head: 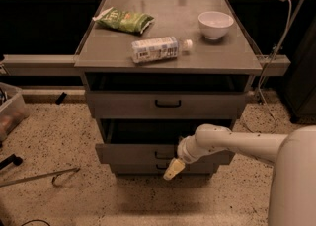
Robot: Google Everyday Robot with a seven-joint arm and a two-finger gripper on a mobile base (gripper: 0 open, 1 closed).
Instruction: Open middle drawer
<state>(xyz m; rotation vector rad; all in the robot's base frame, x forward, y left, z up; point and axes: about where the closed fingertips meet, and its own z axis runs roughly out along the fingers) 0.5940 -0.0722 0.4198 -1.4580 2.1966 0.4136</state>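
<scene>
At lower edge of middle drawer (127, 153), gripper (172, 169), fingers together, open floor (98, 201) below.

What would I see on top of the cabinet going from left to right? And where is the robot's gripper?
green snack bag → bottle lying on its side → white bowl. The gripper is lower down, in front of the lower drawers, just below the middle drawer handle.

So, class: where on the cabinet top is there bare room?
Bare: the cabinet top in front of the bottle, and the back gap between chip bag and bowl. Crowded: the middle drawer front, where the gripper hangs.
</scene>
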